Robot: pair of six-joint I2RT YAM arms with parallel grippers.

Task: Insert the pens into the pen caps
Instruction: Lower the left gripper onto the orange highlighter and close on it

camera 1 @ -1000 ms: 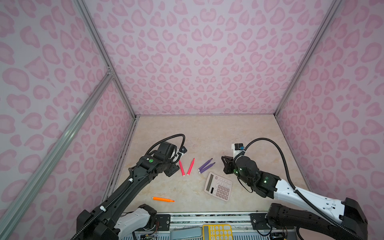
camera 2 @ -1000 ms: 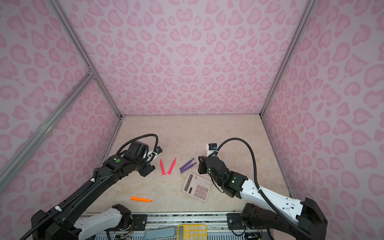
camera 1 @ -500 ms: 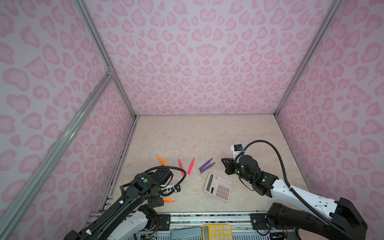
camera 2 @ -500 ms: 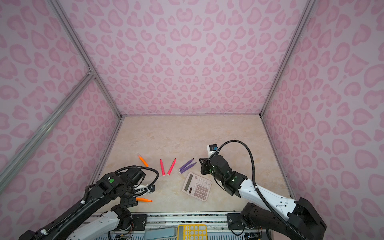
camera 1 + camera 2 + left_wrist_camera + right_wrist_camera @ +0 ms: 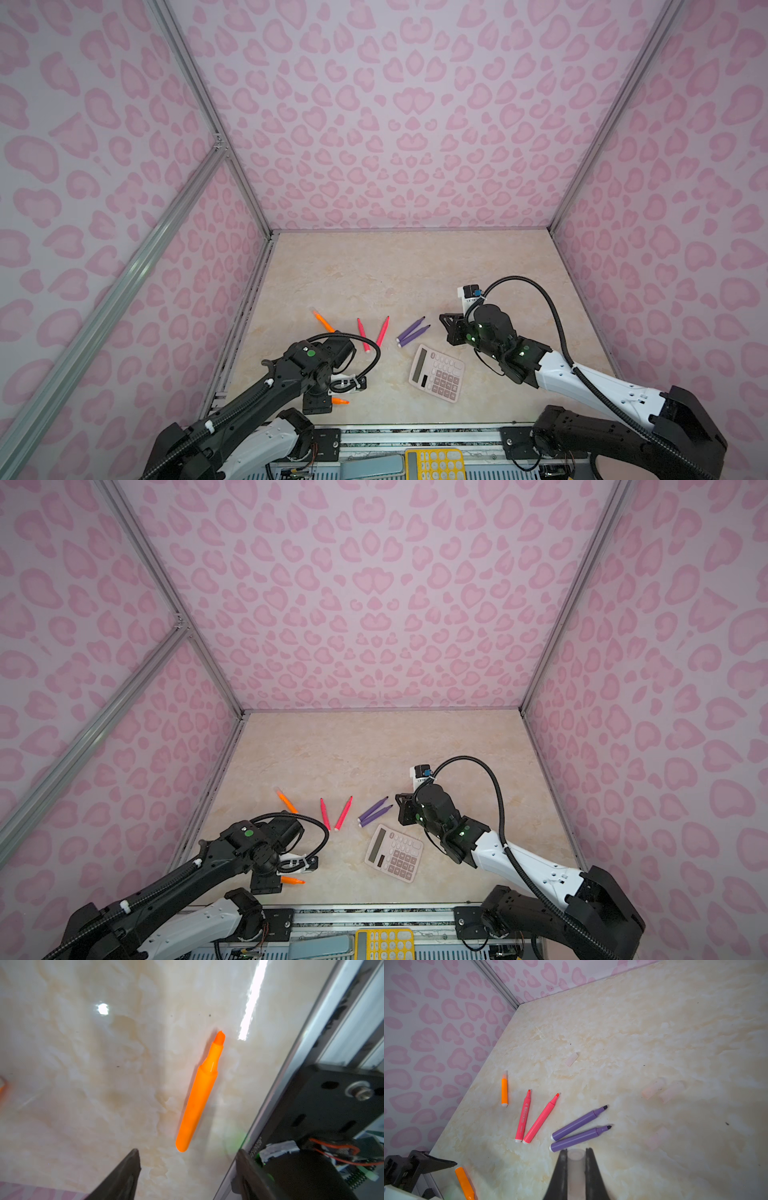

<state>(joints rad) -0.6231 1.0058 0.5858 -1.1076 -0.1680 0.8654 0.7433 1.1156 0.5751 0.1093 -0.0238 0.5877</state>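
Left arm shift: the left end effector (image 5: 187, 1154) has swung away from the far orange pen (image 5: 323, 321). It now hangs low over the near orange pen (image 5: 197, 1095).
Left end effector: jaws spread wide with nothing between them. The near pen's butt end lies just ahead of the gap, and I see no contact.
Far orange pen: it lies well beyond the left end effector with a pale translucent cap over its tip, so it looks finished to me.
Near orange pen: flat on the tabletop (image 5: 83, 1064), bare chisel tip pointing away from the left end effector.
Right end effector (image 5: 576, 1152): it has hardly moved and is pressed together on a clear pen cap (image 5: 575, 1167).
Other pens: the purple pens (image 5: 579, 1122) lie just ahead of the right end effector and the pink-red pens (image 5: 522, 1118) a little farther off. All of them are uncapped.
Loose pen caps (image 5: 654, 1088): four faint ones lie farther out from the right end effector.
Meaning for the task: one pen seems done and the second orange one is next. I'd guess the left end effector has to close on the barrel, then lift it toward the waiting cap.
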